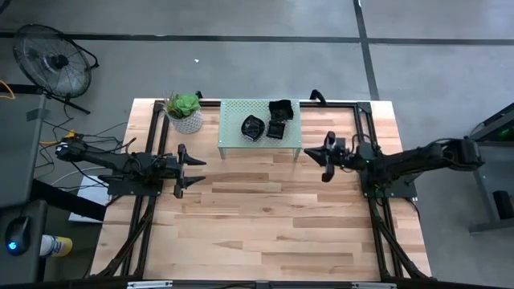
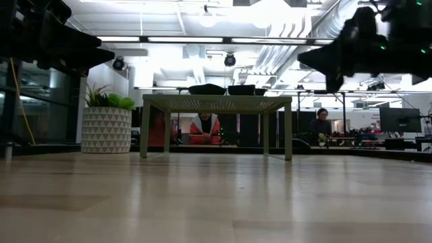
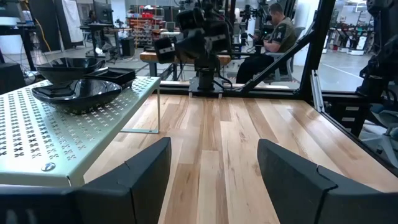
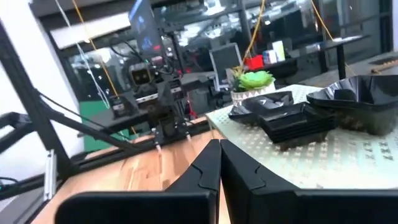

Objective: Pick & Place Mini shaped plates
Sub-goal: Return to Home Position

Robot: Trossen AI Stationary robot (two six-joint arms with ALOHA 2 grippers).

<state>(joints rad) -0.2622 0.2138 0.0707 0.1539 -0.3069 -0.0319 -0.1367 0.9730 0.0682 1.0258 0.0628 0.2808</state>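
the glossy black mini shaped plates [image 1: 276, 130] sit in three low stacks on the pale green perforated metal shelf [image 1: 233, 138]: one rounded, two square beside it, with no long axis to tell. a green plant in a white pot [image 1: 186, 114] stands just beside the shelf. over the light wooden table [image 1: 265, 233], the left gripper [image 1: 195, 171] hangs with fingers spread, and the right gripper [image 1: 325, 160] has its fingers pressed together.

Bright, even overhead light from ceiling strips [image 2: 182, 39], soft glare on the wooden table [image 2: 202, 202], faint shadows.
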